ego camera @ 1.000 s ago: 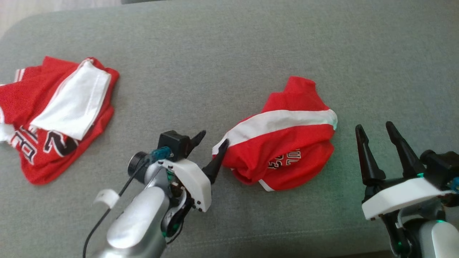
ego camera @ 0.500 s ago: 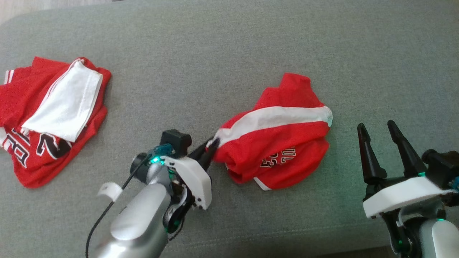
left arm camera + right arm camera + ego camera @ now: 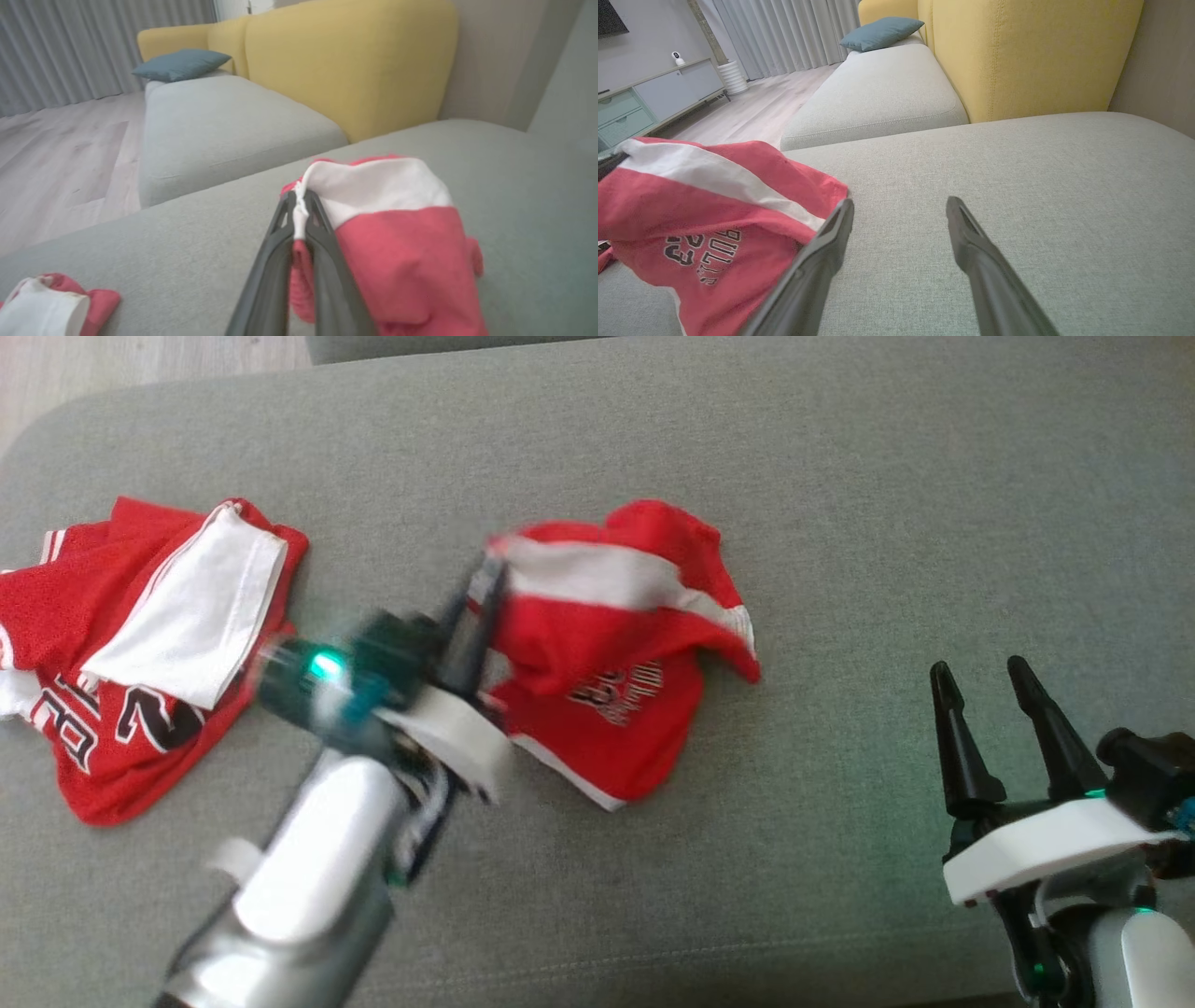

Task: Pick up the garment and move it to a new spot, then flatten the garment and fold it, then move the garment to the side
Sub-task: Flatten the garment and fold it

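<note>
Left jaws: pressed together, pinching the white-striped edge of your garment [image 3: 607, 653].
Garment: bunched, draped from your left jaws, well left of your right jaws, over the grey sofa seat [image 3: 840, 476].
Right jaws: spread, holding nothing.
Second red jersey [image 3: 140, 644]: left of your left jaws.

A home living room: yellow sofa [image 3: 1036, 56], curtains [image 3: 784, 32], sideboard [image 3: 668, 91].

Light was soft and even. The left end effector [image 3: 487, 582] was blurry near nine o'clock, glowing green.
</note>
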